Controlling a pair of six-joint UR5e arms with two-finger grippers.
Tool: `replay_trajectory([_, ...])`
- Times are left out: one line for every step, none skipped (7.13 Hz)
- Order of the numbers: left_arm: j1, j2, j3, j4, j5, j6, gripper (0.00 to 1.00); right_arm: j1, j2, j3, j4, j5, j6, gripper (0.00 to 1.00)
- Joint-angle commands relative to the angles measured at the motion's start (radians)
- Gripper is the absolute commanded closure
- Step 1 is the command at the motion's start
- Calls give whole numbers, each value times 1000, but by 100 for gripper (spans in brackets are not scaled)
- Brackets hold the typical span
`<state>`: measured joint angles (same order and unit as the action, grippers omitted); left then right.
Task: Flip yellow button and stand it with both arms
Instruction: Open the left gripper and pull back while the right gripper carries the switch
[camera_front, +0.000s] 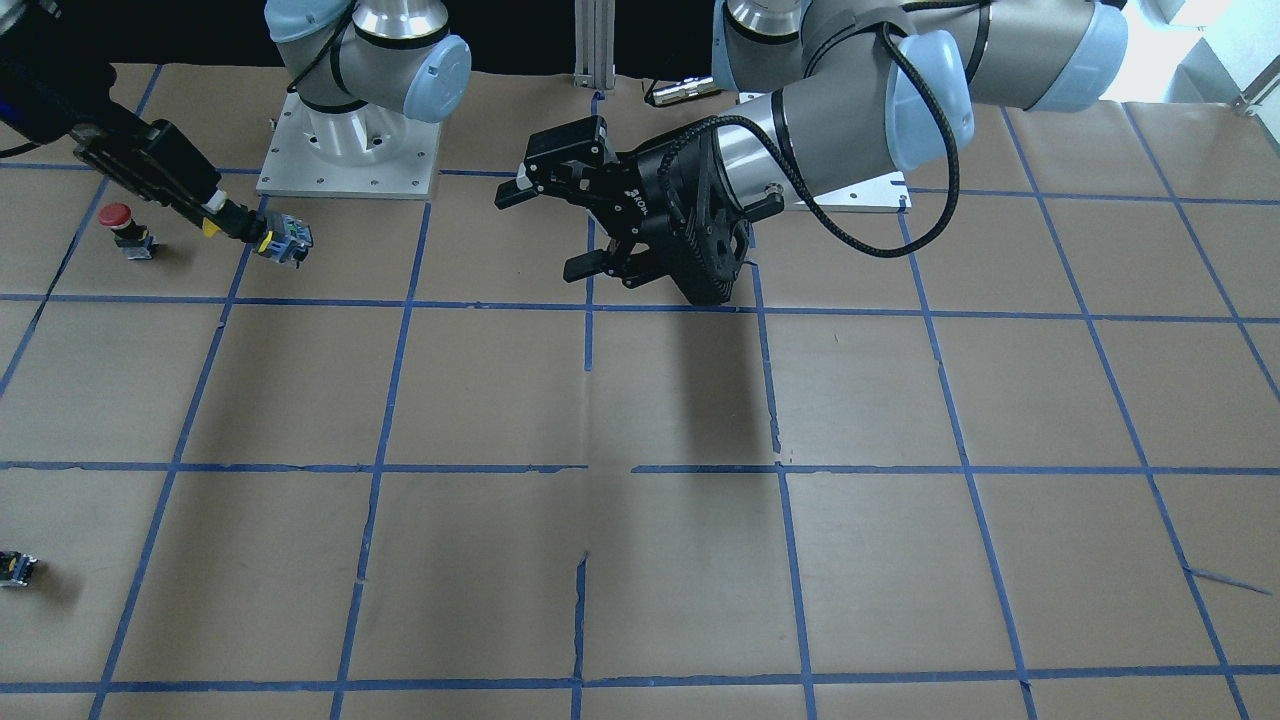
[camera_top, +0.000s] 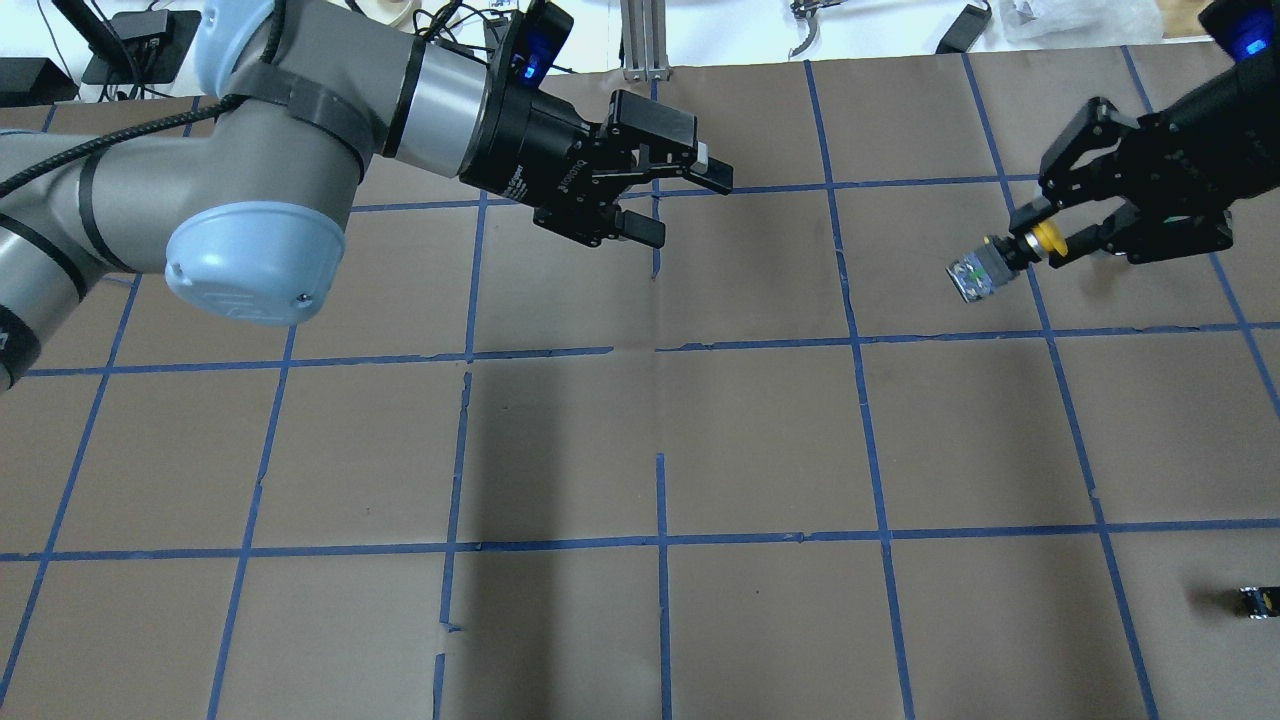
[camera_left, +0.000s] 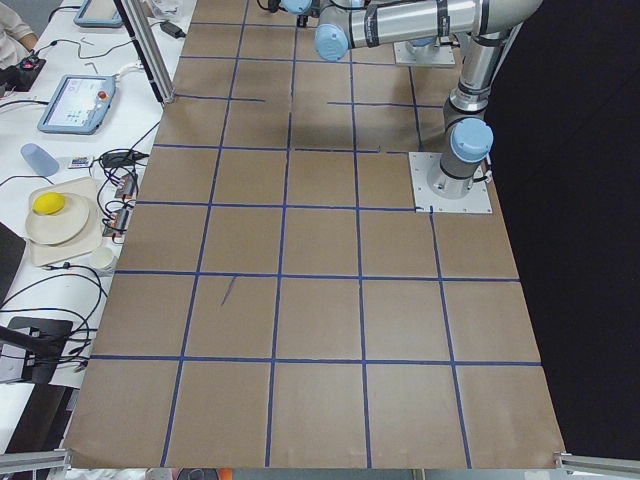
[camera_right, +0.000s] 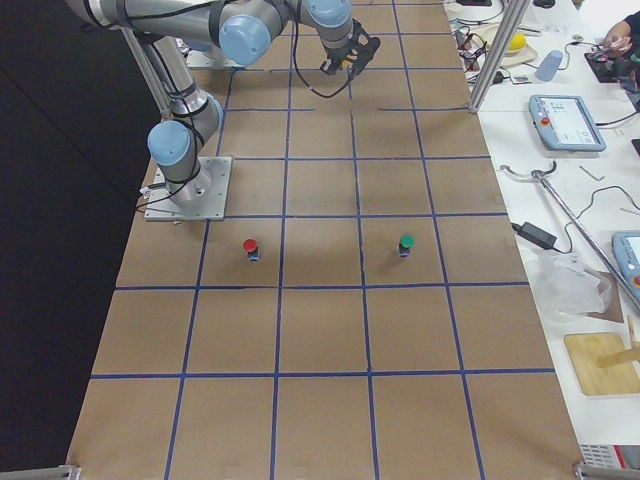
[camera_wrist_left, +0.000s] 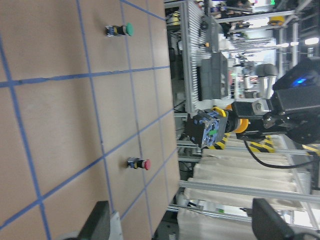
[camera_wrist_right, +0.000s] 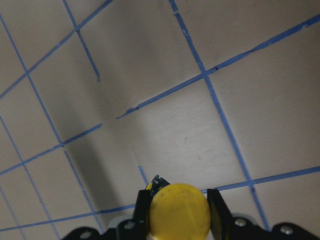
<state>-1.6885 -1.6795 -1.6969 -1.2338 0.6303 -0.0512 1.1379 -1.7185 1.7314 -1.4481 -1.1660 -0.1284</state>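
Note:
My right gripper (camera_top: 1045, 238) is shut on the yellow button (camera_top: 985, 268), gripping it at the cap end. It holds the button sideways above the table, with the see-through body pointing toward the middle. In the right wrist view the yellow cap (camera_wrist_right: 179, 212) sits between the two fingers. In the front view the button (camera_front: 283, 240) hangs off the right gripper (camera_front: 225, 215) at the left. My left gripper (camera_top: 685, 205) is open and empty in mid-air over the table's far middle, its jaws facing the button. It stands well apart from the button, which also shows in the left wrist view (camera_wrist_left: 212, 129).
A red-capped button (camera_front: 120, 225) stands on the table near the right gripper. A green-capped button (camera_right: 405, 243) stands further out. Only its small body shows at the left edge of the front view. The brown table (camera_top: 660, 440) carries a blue tape grid.

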Motion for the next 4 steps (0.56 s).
replay_trajectory([-23,32,55,-70,217,-67,0,-97,0,84,-91,-180,-382,92])
replay_trajectory([-17,58,60,-164,343,-64,0,-166,13,149,-221,-216,-577,92])
replay_trajectory([-10,85,51,-226,497,-55,0,-212,23,205,-367,-224,-759,92])
replay_trajectory([-4,118,40,-240,723,-55,0,-258,36,259,-473,-221,-865,92])
